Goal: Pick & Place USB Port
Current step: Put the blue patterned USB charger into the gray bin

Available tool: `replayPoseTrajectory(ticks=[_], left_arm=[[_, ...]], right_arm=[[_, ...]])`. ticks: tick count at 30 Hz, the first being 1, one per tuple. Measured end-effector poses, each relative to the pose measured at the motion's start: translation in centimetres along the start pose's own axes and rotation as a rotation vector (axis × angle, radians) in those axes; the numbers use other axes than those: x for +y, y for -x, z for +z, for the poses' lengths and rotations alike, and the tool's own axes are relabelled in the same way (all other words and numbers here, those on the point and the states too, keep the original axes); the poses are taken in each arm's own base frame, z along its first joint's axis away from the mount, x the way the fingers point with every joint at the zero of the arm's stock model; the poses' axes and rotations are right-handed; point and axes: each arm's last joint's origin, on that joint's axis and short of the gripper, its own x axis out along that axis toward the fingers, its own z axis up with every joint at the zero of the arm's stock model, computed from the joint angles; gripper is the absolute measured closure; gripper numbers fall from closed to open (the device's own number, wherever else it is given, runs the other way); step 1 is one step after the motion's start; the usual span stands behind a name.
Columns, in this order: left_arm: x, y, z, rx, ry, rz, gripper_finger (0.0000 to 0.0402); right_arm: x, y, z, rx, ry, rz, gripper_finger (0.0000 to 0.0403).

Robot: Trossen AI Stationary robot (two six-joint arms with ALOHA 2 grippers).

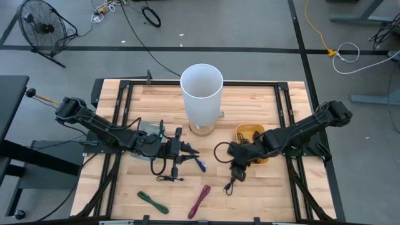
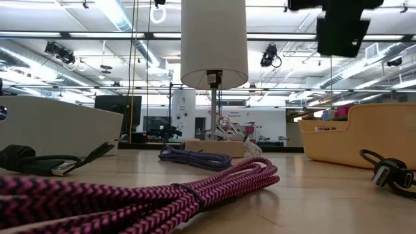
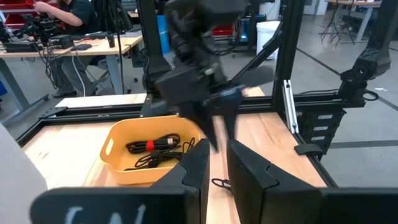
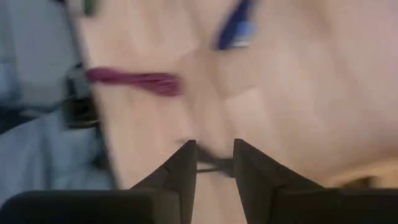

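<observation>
The black cable (image 1: 232, 178) lies on the tabletop (image 1: 275, 194) beside the yellow bin (image 1: 250, 132). It looks light and floppy; the stiff plug seems the best grip. The right gripper (image 1: 236, 167) hovers over it, jaws slightly apart. The left gripper (image 1: 187, 152) waits near the blue cable (image 1: 200, 165), jaws apart.

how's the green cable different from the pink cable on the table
The green cable is a shorter bundle lying nearer the left arm's side; the pink cable is a longer bundle lying near the table's middle, at a different slant. Both lie bundled on the wooden table, untouched by either pincer.
</observation>
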Motion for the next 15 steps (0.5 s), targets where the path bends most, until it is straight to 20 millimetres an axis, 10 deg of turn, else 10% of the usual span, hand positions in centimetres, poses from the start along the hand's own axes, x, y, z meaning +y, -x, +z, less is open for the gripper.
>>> replayPoseTrajectory(ticks=[15], left_arm=[[0.0,0.0,-0.1,0.007,-0.004,0.000,0.0342]], right_arm=[[3.9,0.1,-4.4,0.026,0.044,0.074,0.0298]])
